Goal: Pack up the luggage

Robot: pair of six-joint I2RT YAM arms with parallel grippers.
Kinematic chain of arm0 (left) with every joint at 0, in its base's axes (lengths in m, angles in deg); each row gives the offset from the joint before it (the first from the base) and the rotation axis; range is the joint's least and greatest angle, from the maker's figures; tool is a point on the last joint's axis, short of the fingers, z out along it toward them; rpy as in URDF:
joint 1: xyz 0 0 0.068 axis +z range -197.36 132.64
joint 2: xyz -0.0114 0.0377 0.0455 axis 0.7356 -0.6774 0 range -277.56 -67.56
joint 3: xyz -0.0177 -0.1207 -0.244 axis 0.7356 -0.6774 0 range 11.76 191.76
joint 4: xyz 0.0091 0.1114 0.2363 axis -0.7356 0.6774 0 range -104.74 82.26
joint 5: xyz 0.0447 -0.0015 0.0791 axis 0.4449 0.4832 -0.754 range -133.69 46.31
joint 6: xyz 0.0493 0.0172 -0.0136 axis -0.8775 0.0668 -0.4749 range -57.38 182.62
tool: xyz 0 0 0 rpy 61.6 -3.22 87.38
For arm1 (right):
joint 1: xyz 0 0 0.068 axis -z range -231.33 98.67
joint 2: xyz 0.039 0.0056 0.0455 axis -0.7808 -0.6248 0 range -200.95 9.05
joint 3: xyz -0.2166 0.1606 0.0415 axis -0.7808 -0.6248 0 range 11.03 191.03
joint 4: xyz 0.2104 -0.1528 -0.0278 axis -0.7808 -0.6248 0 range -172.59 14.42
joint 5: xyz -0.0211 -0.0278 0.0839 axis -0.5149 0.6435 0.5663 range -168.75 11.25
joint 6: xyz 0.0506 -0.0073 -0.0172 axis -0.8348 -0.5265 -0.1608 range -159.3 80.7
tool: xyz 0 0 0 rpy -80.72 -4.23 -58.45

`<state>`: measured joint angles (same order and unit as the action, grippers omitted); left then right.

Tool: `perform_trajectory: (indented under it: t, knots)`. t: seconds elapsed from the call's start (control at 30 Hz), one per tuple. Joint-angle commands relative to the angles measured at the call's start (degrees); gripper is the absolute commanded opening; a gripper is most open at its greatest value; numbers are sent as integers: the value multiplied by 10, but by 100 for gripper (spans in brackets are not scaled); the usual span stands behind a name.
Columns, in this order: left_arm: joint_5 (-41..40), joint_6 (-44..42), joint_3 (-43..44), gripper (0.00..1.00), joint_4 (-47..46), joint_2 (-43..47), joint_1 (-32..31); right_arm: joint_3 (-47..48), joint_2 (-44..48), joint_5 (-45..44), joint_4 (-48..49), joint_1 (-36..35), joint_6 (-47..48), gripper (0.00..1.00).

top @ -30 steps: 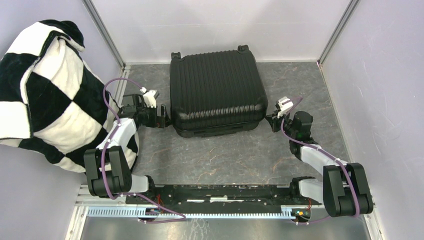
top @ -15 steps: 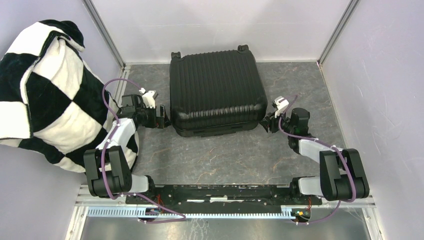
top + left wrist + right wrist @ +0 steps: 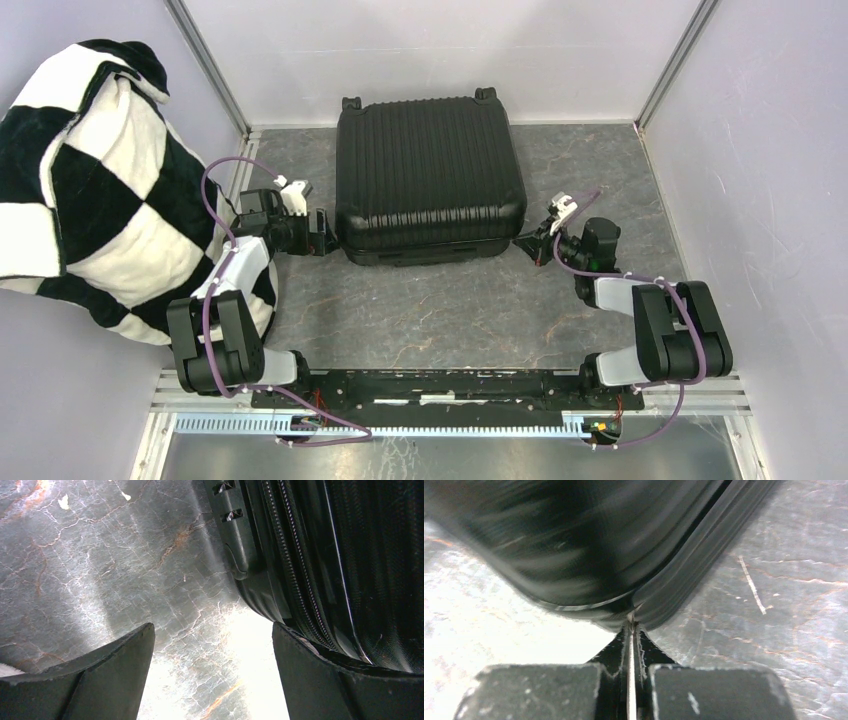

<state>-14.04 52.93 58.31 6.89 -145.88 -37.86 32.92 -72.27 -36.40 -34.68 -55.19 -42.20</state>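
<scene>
Right gripper [image 3: 630, 625], pinched shut at the seam of the closed black ribbed hard-shell suitcase [image 3: 430, 180], should pry gently; left gripper [image 3: 212, 630] gapes empty.

We see the luggage [image 3: 430, 180] lying flat and closed on the grey marbled table [image 3: 440, 310], ribbed shell up, its wheels [image 3: 486, 96] at the far edge. The left gripper [image 3: 322, 233] sits low at the case's near left corner, jaws spread, just beside the shell. The right gripper [image 3: 527, 242] aims its pinched-together fingers at the near right corner; whether they touch it we cannot tell from here. A black-and-white checkered blanket [image 3: 90, 190] hangs in a heap at the left, draping down behind the left arm [image 3: 240, 270].
</scene>
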Motion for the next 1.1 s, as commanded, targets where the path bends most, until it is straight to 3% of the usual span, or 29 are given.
perform_trajectory:
  t: [0.0, 0.57, 1.07]
  knots:
    - [25, 23, 7, 93, -25, -4, -4, -12, 10, 62, 115, -11, -44, 0]
    - [31, 26, 7, 91, -37, -13, -4, -95, 131, -54, 56, -58, -49, 0]
    - [77, 63, 50, 91, -7, 5, 3, -97, 152, -87, 33, -87, -29, 0]
